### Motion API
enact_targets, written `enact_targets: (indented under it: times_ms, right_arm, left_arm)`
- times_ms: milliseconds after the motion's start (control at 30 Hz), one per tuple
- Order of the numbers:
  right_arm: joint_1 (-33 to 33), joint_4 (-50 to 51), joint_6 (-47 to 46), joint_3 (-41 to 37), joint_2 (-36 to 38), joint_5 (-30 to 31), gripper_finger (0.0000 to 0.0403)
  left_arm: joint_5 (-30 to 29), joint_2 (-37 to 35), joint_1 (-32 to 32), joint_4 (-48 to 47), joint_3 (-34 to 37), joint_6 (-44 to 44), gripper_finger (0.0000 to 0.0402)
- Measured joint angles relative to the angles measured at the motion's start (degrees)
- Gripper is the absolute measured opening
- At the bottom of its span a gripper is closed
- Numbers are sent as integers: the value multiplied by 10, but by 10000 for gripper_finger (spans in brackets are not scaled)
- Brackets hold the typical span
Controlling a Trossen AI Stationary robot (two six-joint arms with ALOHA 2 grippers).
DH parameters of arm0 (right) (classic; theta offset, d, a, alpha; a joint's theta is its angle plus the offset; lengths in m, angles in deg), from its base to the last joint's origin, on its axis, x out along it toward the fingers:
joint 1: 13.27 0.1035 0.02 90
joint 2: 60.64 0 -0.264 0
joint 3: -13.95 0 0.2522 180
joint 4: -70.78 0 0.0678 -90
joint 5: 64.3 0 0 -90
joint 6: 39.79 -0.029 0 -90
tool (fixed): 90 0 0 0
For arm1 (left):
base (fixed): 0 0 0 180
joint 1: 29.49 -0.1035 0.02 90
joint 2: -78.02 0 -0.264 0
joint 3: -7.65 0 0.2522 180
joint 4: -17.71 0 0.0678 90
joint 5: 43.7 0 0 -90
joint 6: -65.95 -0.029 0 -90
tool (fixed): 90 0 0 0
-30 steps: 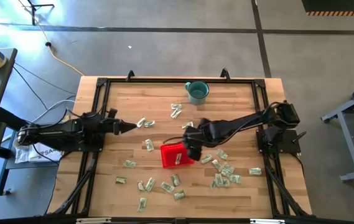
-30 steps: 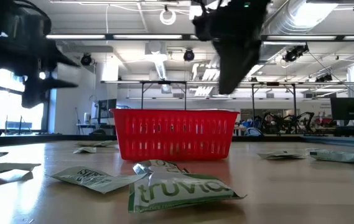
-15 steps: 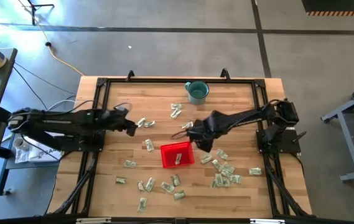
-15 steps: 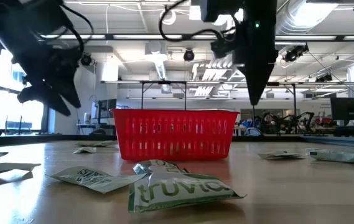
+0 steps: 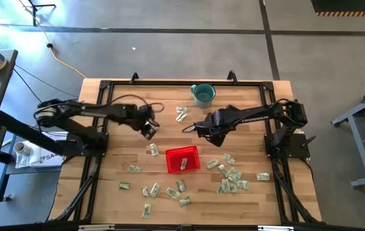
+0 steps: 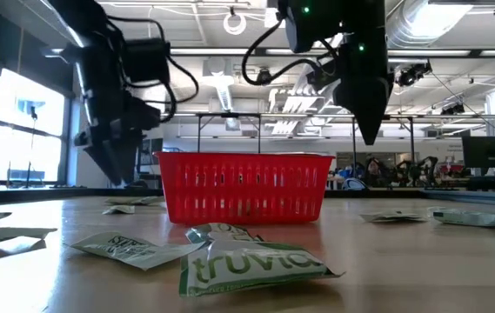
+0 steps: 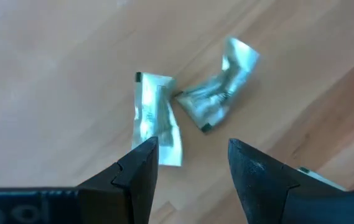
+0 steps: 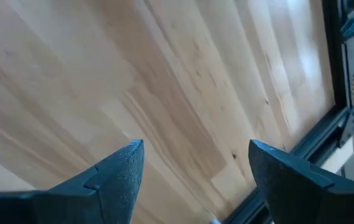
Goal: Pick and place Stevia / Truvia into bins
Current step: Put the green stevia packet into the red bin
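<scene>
A: From above, what lies on the pale wooden slatted worktop?

B: Many small flat cream-and-green paper sweetener packets, scattered: a dense cluster to the right of the small rectangular red plastic mesh basket, a looser group in front of it, a few to its left, and a pair near the round teal mug. One packet lies inside the basket. The left gripper hangs over two packets left of the basket; the right gripper is just behind the basket.

A: And level with the worktop?

B: The basket stands upright in the middle, its perforated side facing the camera. A crumpled packet lies nearest, printed "truvia" in green on white, its long axis running across the picture. A flatter one beside it shows part of a word starting "ST". Both grippers hang above the worktop, one on either side of the basket.

A: The left wrist view?

B: Two packets on bare wood past the dark fingers. One is fairly flat, long axis pointing away from the gripper. The other is bent and lies at an angle, its corner nearly meeting the first. The jaws are spread, holding nothing.

A: The right wrist?

B: Only wood grain and a dark frame edge. The jaws are released and wide apart.
</scene>
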Motion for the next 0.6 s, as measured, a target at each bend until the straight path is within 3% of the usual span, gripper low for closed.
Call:
enact_targets:
  times_ms: [233, 600]
  right_arm:
    - [-39, -30, -39, -64, 44, -21, 279]
    - [-54, -105, -146, -186, 139, -45, 279]
  left_arm:
    - [32, 63, -68, -33, -8, -68, 227]
    - [22, 70, -72, 5, -8, -96, 225]
